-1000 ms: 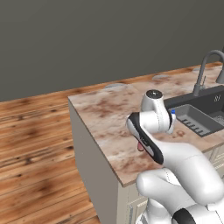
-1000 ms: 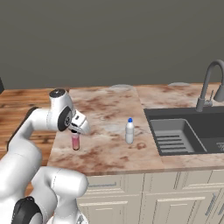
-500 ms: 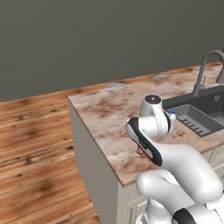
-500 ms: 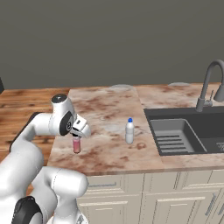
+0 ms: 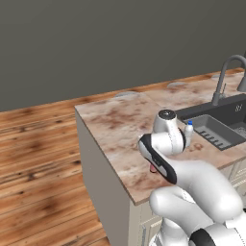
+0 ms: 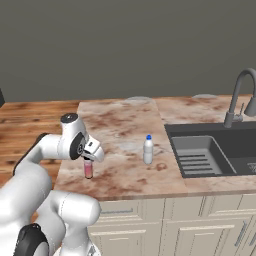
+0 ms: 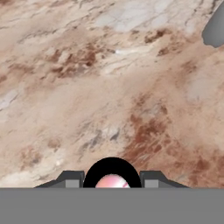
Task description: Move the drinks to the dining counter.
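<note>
pink bottle [image 6: 88, 168] sits clamped in our tool [image 6: 89, 161], low over the marbled table [image 6: 125, 130] near its front edge. 1 drink, white bottle [image 6: 148, 149], stands further right. risk we see: releasing before touchdown tips it off the edge.

A sliver of the pink bottle [image 5: 153, 167] peeks from under the arm's wrist, low over the dining counter [image 5: 120, 126]. The blue-capped bottle [image 5: 188, 132] stands just beyond the wrist, toward the sink basin [image 5: 216, 129] and faucet [image 5: 226, 77].

Hand [image 6: 89, 160] w/ pink bottle [image 6: 88, 169] lowered onto dining counter [image 6: 125, 145].
</note>
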Controlling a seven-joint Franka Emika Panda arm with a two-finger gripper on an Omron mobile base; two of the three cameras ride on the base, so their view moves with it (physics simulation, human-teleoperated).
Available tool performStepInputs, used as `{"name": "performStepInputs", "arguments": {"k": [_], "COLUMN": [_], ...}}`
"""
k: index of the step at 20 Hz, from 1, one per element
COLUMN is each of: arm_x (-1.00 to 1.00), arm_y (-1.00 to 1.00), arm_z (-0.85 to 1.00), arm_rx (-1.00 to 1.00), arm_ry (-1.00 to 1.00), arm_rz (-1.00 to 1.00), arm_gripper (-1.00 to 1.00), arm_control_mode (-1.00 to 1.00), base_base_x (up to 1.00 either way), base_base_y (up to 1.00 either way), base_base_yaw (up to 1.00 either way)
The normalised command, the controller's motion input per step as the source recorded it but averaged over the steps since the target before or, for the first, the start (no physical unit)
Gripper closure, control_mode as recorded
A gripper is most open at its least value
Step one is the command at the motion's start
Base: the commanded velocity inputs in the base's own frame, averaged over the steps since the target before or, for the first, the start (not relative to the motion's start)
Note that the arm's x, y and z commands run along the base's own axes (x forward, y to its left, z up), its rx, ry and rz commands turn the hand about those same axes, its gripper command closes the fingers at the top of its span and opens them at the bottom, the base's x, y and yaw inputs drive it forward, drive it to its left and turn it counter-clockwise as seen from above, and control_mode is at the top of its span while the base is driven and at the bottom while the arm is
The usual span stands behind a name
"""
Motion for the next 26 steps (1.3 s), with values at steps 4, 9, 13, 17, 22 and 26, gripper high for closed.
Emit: {"name": "performStepInputs", "arguments": {"k": [4, 9, 13, 17, 22, 26], "arm_x": [0.00, 0.00, 0.00, 0.00, 0.00, -0.01], "arm_y": [0.00, 0.00, 0.00, 0.00, 0.00, -0.03], "arm_z": [-0.19, -0.19, -0.21, -0.23, -0.25, -0.03], "arm_rx": [0.00, 0.00, 0.00, 0.00, 0.00, 0.00], "arm_ry": [0.00, 0.00, 0.00, 0.00, 0.00, -0.01], "arm_rz": [0.00, 0.00, 0.00, 0.00, 0.00, 0.00], "arm_gripper": [1.00, 1.00, 1.00, 1.00, -1.00, -1.00], "arm_control_mode": [-1.00, -1.00, -1.00, -1.00, -1.00, -1.00], "base_base_x": [0.00, 0.00, 0.00, 0.00, 0.00, 0.00], "base_base_y": [0.00, 0.00, 0.00, 0.00, 0.00, 0.00], "base_base_yaw": [0.00, 0.00, 0.00, 0.00, 0.00, 0.00]}}
